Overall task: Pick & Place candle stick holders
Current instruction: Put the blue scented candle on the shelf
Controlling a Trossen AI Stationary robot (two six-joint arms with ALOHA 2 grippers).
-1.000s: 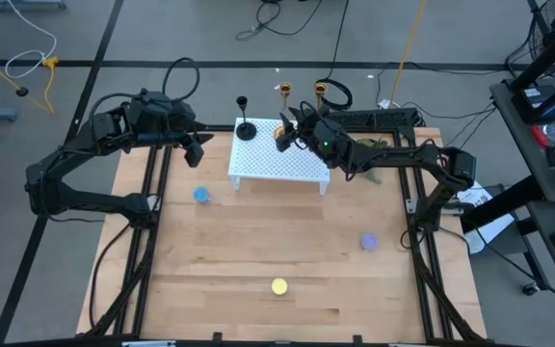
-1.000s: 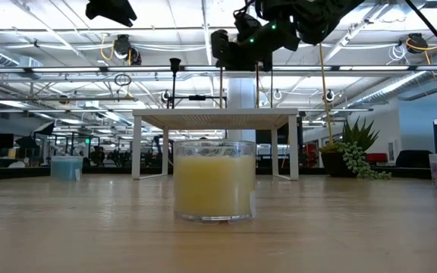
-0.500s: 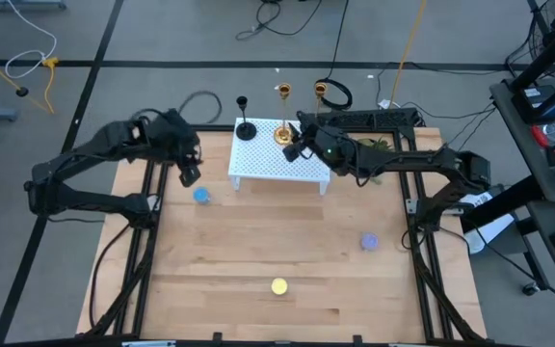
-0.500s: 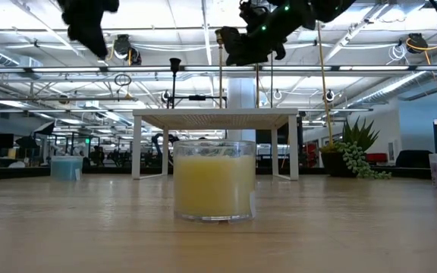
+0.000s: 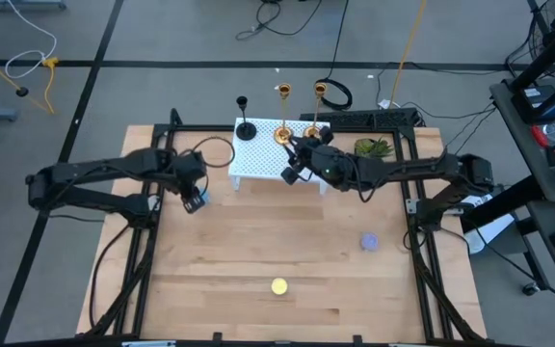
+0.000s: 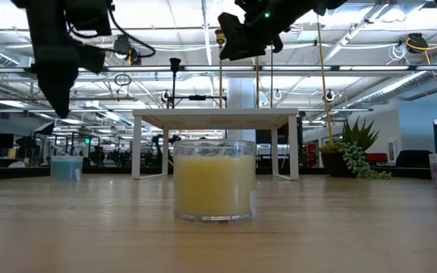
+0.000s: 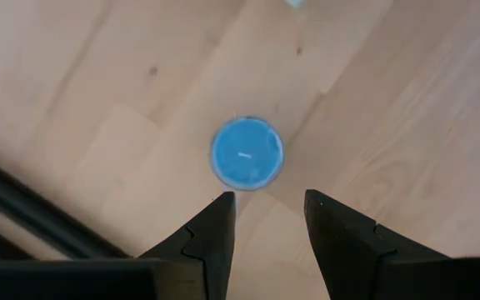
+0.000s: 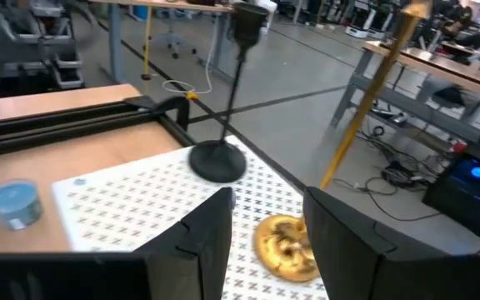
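Observation:
The black holder and two gold holders stand upright by their round bases on the far part of the white perforated rack. My right gripper is open and empty above the rack's near edge. In its wrist view the gripper faces the black holder and one gold base. My left gripper is open and points down over the blue candle; its gripper point in the wrist view lies just short of the candle.
A yellow candle sits near the table's near edge and a purple candle at the right. A green plant lies beside the rack's right side. Black frame rails run along both table sides.
My left gripper has swung from beside the rack's far left corner toward the table's near edge and down, ending over the blue candle. My right gripper has drawn back from the left gold holder toward the near edge; that holder's base now shows free on the rack.

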